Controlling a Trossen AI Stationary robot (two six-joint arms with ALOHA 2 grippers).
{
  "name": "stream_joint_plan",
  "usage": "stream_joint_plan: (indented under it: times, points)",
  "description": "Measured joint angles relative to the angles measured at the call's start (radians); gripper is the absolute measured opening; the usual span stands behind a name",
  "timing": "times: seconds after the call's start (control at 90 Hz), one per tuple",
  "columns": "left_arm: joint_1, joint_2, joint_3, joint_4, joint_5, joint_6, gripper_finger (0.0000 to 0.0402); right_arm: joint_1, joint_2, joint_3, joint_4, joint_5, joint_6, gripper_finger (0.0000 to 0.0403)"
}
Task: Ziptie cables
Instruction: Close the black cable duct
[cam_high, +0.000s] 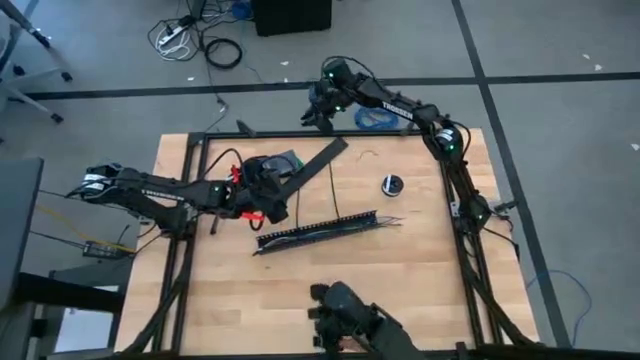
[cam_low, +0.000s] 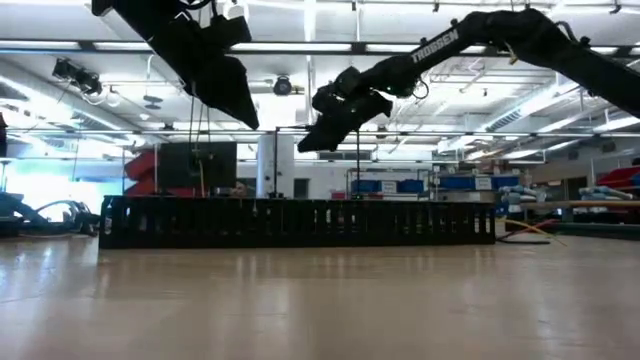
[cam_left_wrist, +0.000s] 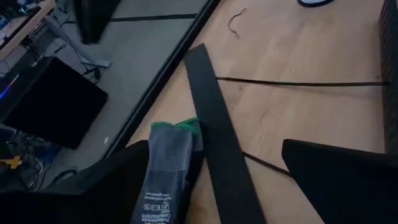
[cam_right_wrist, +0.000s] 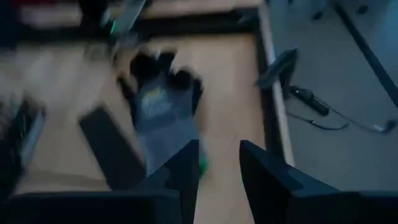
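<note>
Parted left gripper fingers (cam_left_wrist: 336, 174) are being held just above a grey glove (cam_left_wrist: 165, 174) and black strip (cam_left_wrist: 214, 137), nothing gripped.

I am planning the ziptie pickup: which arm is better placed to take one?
Probably the left: the left gripper hangs open beside a ziptie; the right gripper is farther away.

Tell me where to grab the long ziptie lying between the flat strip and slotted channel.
Likely mid-length: come straight down on the ziptie, fingers straddling its width. It lies flat and straight on the table, too thin for a side approach, and its ends reach the flat black strip and slotted channel.
</note>
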Motion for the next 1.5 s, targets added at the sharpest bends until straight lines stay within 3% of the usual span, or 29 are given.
stream_joint_plan:
  times: [0.089, 0.3, 0.467, 0.633, 0.756, 0.878, 1.156, 1.5]
  points:
    - [0.000, 0.000, 0.000, 0.001, 0.000, 0.003, 0.0364, 0.043, 0.000, 0.000, -0.061, 0.079, -0.145, 0.0115]
    - [0.000, 0.000, 0.000, 0.034, -0.002, 0.005, 0.0364, 0.160, 0.000, -0.001, -0.181, 0.472, -0.278, 0.0175]
    - [0.001, 0.000, 0.000, 0.083, -0.002, 0.024, 0.0364, 0.220, 0.000, -0.001, -0.222, 0.586, -0.338, 0.0257]
    - [0.012, 0.000, 0.000, 0.090, -0.003, 0.021, 0.0364, 0.230, 0.000, -0.001, -0.209, 0.545, -0.464, 0.0312]
    - [0.012, 0.000, 0.000, 0.090, -0.003, 0.015, 0.0364, 0.228, 0.000, -0.002, -0.119, 0.592, -0.472, 0.0327]
    - [0.013, 0.000, 0.000, 0.092, -0.003, 0.034, 0.0364, 0.237, 0.000, -0.002, -0.063, 0.615, -0.283, 0.0328]
    - [0.017, 0.000, 0.000, 0.052, 0.021, 0.028, 0.0364, 0.234, 0.000, -0.002, -0.193, 0.505, -0.444, 0.0322]
    - [0.018, 0.000, -0.009, 0.026, 0.025, -0.008, 0.0364, 0.167, 0.000, -0.006, -0.315, 0.347, -0.468, 0.0311]
